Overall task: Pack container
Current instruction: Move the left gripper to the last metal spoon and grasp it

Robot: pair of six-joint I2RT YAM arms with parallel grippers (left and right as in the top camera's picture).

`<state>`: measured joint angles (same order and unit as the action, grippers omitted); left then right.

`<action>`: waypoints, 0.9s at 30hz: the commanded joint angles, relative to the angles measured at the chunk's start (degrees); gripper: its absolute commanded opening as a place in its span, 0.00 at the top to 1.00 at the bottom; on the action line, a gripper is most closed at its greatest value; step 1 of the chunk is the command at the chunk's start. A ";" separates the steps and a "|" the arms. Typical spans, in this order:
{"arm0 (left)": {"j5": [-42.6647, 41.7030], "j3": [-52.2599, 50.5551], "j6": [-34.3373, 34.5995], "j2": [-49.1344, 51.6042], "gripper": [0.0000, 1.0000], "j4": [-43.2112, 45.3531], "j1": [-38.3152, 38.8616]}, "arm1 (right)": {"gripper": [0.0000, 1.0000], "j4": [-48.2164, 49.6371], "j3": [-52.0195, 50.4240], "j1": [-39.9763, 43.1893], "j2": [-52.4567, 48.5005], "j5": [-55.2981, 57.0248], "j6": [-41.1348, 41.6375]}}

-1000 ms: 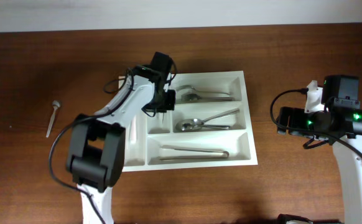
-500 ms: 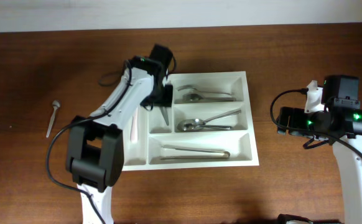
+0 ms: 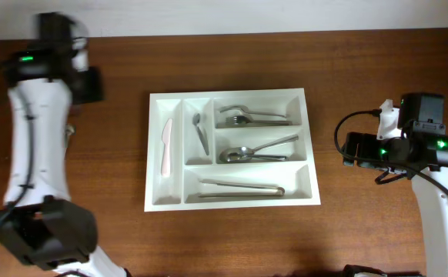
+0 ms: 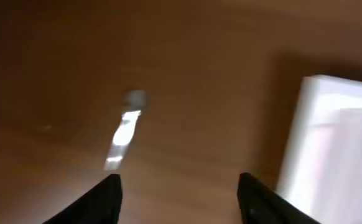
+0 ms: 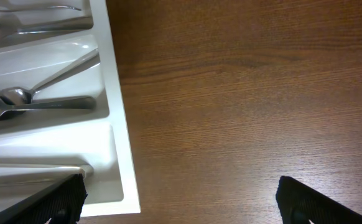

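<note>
One tray, five compartments, one white knife, one loose utensil

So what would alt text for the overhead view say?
A white five-compartment cutlery tray sits mid-table on dark wood, holding a white knife, spoons and tongs. The left arm and right arm stand either side, clear of it.
</note>
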<state>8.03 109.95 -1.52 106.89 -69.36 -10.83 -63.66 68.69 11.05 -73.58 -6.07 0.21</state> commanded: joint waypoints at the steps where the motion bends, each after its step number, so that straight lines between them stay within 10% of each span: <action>1: -0.33 -0.50 -13.81 1.79 0.35 -0.15 -6.14 | 0.01 -0.04 1.16 -0.15 0.24 0.07 0.09; 27: -10.23 -0.52 -30.23 27.21 0.35 4.20 -13.94 | 0.01 0.07 1.16 -0.15 0.22 0.74 0.02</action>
<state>-1.19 109.67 -30.46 132.03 -65.12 -24.67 -63.64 68.73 11.05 -73.58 -6.04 0.19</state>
